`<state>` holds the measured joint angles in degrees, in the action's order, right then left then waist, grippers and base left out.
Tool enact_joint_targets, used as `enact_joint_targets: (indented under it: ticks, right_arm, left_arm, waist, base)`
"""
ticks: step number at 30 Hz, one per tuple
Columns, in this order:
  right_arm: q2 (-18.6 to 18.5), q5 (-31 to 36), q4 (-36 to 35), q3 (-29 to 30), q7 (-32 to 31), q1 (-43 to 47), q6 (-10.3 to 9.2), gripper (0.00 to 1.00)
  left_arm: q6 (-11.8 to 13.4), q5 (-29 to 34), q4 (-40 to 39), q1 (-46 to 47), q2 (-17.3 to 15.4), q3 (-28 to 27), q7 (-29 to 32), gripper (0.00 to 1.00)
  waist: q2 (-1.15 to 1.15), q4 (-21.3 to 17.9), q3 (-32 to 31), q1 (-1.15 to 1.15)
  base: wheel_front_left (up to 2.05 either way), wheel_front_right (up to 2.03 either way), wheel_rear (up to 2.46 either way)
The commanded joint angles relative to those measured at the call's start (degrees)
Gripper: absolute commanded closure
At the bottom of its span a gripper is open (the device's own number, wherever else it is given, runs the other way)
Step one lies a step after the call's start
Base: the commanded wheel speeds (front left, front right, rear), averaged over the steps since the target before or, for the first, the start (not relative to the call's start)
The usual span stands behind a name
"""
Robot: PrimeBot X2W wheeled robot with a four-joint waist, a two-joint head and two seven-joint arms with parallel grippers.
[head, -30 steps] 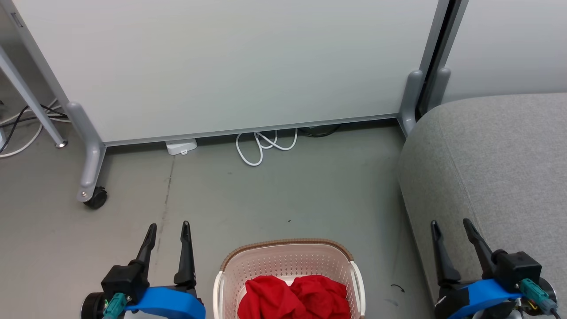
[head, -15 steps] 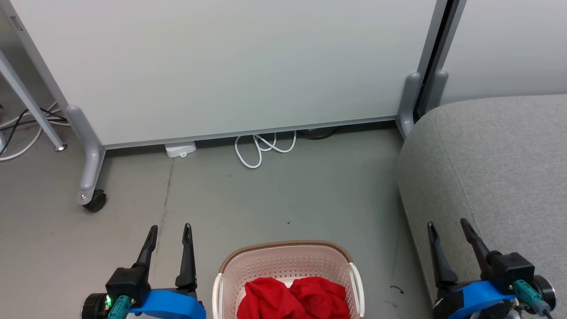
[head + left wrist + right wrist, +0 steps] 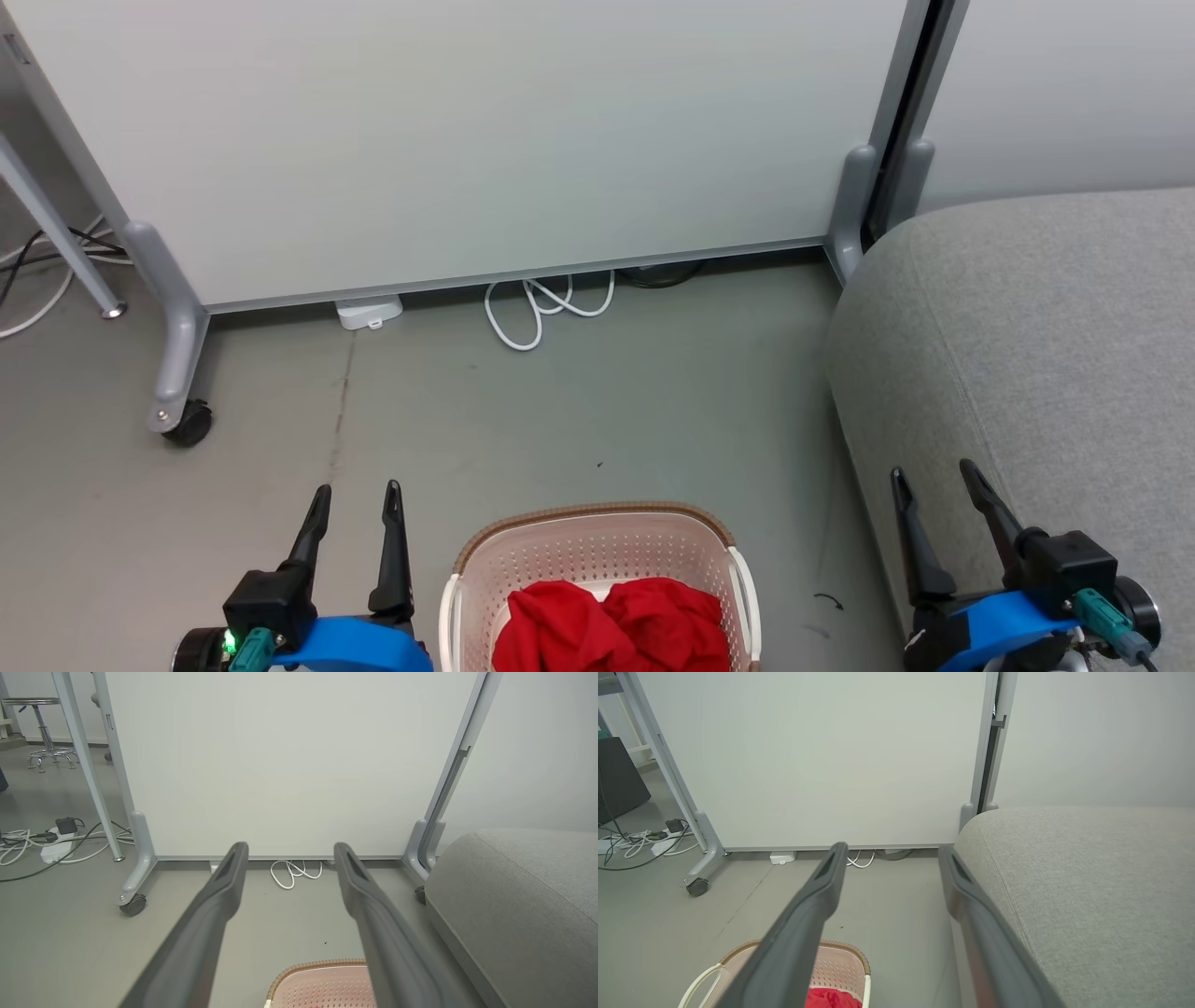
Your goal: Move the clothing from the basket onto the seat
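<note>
Basket [image 3: 597,558]: light pink plastic with perforated walls, a brown band along the rim, and white handle loops on its 3 and 9 o'clock sides. It stands upright on the grey floor at 6 o'clock in the head view, its near part cut off by the frame edge.

Clothing [image 3: 611,627]: bright red soft fabric, crumpled into two mounds side by side inside the basket. It lies below the rim, with the basket's inner wall showing above it at 12 o'clock.

Seat [image 3: 1046,327]: large light grey upholstered cushion with a rounded corner and edges, far bigger than the basket. It sits at the basket's 3 o'clock, near but apart, with a strip of floor between them.
</note>
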<state>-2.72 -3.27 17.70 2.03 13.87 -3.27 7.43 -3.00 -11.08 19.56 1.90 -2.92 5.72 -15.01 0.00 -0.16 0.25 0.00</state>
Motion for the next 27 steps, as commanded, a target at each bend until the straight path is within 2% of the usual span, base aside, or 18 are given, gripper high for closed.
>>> enact_joint_targets:
  ticks: [1, 9, 19, 27]
  right_arm:
    - [-0.3, -0.4, -0.2, -0.5, 0.0, -0.8, 0.11, 0.00]
    - [-0.3, 0.0, -1.4, -1.9, 0.0, -2.6, 0.07, 0.00]
    - [-0.2, -1.3, -2.8, -7.3, 0.6, -7.1, 0.07, 0.00]
    - [-0.2, -3.6, -4.1, -11.7, 1.2, -11.2, 0.07, 0.00]
  left_arm:
    - [0.0, 0.3, 0.7, 0.2, 0.0, 0.0, -0.2, 0.00]
    - [-1.1, 0.2, 7.4, 3.3, 0.0, 1.3, -0.2, 0.00]
    - [-2.9, -1.7, 22.9, 11.2, -0.3, 2.1, 0.0, 0.00]
    - [-3.7, -3.4, 34.9, 21.4, -1.9, 2.4, 4.7, 0.00]
  waist:
    - [0.00, -1.0, 0.9, 0.00]
    - [0.00, -5.8, 6.0, 0.00]
    - [0.00, -14.7, 15.9, 0.00]
    - [0.00, -19.7, 25.5, 0.00]
  base:
    - [0.00, 0.00, 0.00]
    - [0.00, 0.00, 0.00]
    - [0.00, 0.00, 0.00]
    - [0.00, 0.00, 0.00]
